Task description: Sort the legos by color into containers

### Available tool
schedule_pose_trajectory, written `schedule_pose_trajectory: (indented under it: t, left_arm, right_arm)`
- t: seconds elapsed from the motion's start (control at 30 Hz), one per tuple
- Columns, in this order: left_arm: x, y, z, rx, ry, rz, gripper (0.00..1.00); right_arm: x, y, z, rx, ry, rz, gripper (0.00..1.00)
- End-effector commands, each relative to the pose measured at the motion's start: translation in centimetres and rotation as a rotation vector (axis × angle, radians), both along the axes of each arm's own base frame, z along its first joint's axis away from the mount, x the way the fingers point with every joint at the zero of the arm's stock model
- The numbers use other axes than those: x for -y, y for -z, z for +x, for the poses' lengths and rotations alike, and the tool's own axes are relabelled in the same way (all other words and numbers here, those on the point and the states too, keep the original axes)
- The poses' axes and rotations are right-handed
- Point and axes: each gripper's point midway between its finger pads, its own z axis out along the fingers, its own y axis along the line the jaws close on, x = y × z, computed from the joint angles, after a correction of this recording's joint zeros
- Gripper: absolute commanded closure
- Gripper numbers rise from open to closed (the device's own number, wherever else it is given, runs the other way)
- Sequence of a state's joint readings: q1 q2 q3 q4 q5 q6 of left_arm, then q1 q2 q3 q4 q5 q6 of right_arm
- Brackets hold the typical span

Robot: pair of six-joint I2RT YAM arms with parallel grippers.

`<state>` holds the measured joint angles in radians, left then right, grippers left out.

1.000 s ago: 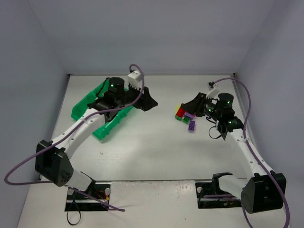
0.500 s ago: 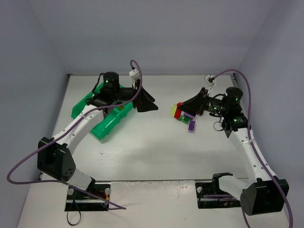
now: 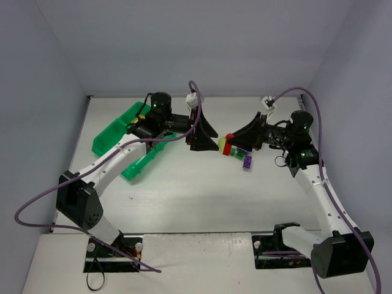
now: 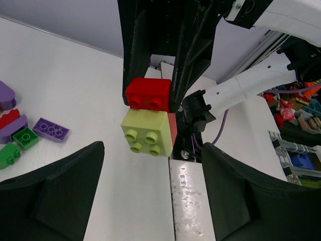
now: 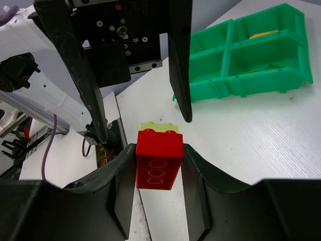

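— Legos (image 3: 244, 157) loose on the table (image 3: 184, 196): where, counting out from the bases?

— I log one small cluster right of centre, beyond both bases. A purple plate (image 3: 247, 162) lies nearest. A green brick (image 3: 236, 153) and another purple piece sit just behind it, close together.

— Right gripper?

— Right gripper (image 5: 159, 150) is clenched on a red brick (image 5: 159, 160), one finger pressed to each side. The brick hangs above the table, just past the cluster. A lime brick (image 4: 145, 131) touches it on the side away from my right wrist camera.

— Left gripper?

— Left gripper (image 4: 152, 170) is released, jaws spread wide, facing the held pair from the left. The pair sits in line with the gap between its fingers. I cannot tell whether the tips reach the lime brick.

— Containers?

— The green tray (image 3: 109, 135) lies at the far left, well apart from the held pair, with my left arm crossing above it. Its compartments (image 5: 251, 63) stand two by two. One far compartment holds a yellow piece (image 5: 261, 35). The other contents are too small for me to read.
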<state>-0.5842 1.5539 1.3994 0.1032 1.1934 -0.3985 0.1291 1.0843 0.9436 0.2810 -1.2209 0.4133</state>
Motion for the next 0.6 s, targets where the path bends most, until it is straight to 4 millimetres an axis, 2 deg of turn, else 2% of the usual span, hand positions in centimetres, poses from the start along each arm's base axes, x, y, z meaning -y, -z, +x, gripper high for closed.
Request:
schedule_pose_trajectory:
  t: [0.0,0.33,0.4,0.57]
  left_arm:
    - [0.3,-3.7,-0.4,0.127,0.043,-0.083,0.28]
    - [1.6,-3.5,-0.6,0.099,0.075,-0.079,0.30]
    - [1.7,-3.4,-0.7,0.087,0.088,-0.079,0.33]
    - [1.8,-3.2,-1.2,0.073,0.114,-0.076,0.48]
  right_arm:
    - [-0.5,-3.2,-0.9,0.158,-0.047,0.018,1.00]
    - [-1.0,-3.1,-1.3,0.159,-0.054,0.020,1.00]
    - [-1.1,-3.2,-1.4,0.161,-0.055,0.021,1.00]
    - [-1.1,-3.1,-1.4,0.162,-0.050,0.021,1.00]
